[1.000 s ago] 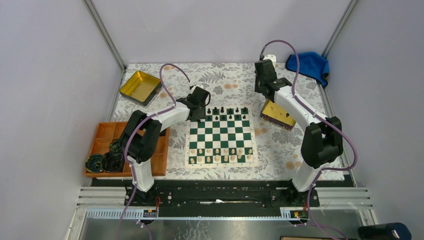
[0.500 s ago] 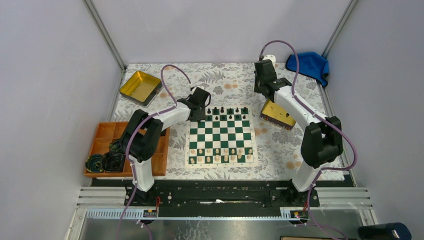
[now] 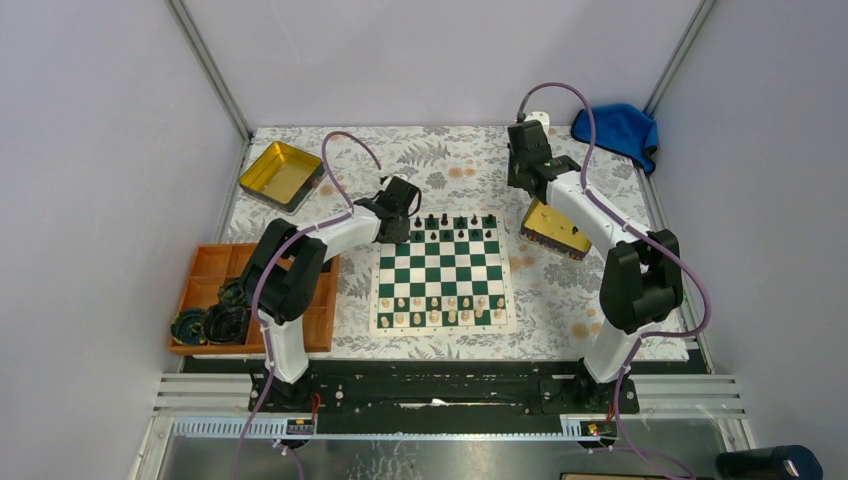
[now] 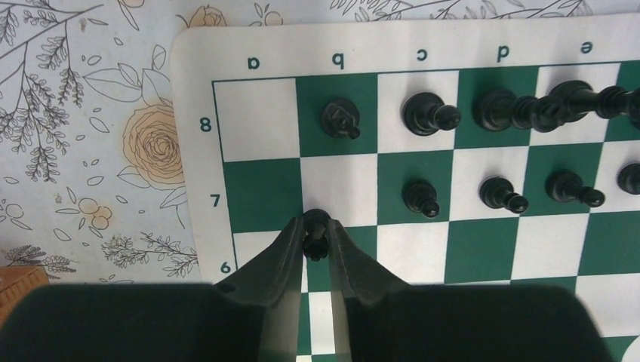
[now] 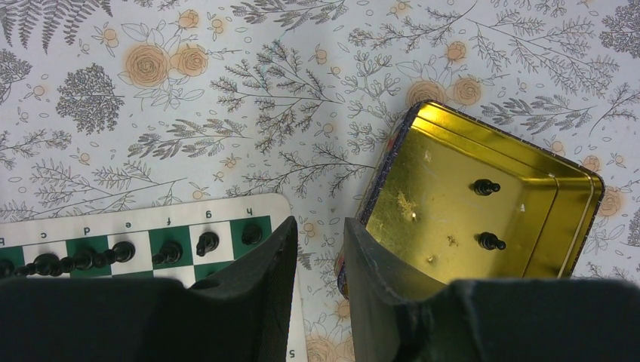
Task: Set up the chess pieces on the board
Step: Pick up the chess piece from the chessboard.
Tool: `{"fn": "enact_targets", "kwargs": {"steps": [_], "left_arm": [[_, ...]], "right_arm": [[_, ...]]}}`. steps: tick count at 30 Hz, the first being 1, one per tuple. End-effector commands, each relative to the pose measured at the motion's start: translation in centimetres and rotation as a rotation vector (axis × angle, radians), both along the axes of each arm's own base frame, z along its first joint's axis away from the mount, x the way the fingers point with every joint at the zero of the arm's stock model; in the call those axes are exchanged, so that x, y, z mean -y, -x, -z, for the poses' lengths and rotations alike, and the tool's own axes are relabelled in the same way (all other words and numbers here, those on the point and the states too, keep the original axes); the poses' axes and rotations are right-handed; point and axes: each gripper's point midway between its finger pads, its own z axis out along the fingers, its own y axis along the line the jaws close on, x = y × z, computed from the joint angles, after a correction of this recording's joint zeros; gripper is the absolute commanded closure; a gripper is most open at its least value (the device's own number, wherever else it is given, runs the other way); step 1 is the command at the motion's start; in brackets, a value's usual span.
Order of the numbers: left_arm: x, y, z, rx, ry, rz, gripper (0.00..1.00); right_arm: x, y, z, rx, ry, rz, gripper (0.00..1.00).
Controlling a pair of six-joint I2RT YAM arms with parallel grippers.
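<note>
- left gripper (image 4: 317, 232): fingers pressed in on both sides of one black pawn (image 4: 315, 243); the narrow gap between them is filled by the piece.
- the held pawn hangs over the board (image 4: 468, 241) near its 11 o'clock corner, at the rank 7/6 line by the a/b seam. cannot tell whether its base touches the surface.
- other black chess pieces (image 4: 430, 115) stand on rank 8 from b onward and on rank 7 from c onward, at 12 to 2 o'clock of the held pawn.
- right gripper (image 5: 318, 225): jaws partly apart, nothing between them, over the flowered cloth (image 5: 226, 90) between the board's 1 o'clock corner and the gold tin (image 5: 392, 173).
- the gold tin lies at 2 o'clock from the board; two loose pawns (image 5: 486, 186) are inside it.
- cream pieces (image 3: 440, 308) fill two rows at the board's 6 o'clock edge.
- second tin (image 3: 280, 172) is at 10 o'clock, orange tray (image 3: 210, 265) at 8 o'clock.
</note>
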Motion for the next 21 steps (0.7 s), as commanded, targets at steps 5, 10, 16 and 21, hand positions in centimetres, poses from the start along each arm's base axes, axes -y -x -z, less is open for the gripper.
{"fn": "enact_targets", "kwargs": {"steps": [5,10,16,21], "left_arm": [[-0.2,0.6,0.4,-0.009,-0.008,-0.007,0.79],[-0.4,0.4,-0.1,0.007,-0.015,-0.012,0.84],[-0.8,-0.1,-1.5,0.043,-0.032,-0.027,0.9],[-1.1,-0.5,-2.8,0.067,-0.041,-0.039,0.92]], "right_arm": [[-0.3,-1.2,-1.6,0.056,-0.037,0.008,0.64],[-0.3,-1.2,-1.5,0.054,-0.038,0.008,0.64],[-0.3,-1.3,-1.3,0.05,-0.034,0.008,0.64],[-0.2,-1.3,-1.4,0.051,-0.034,0.008,0.64]]}}
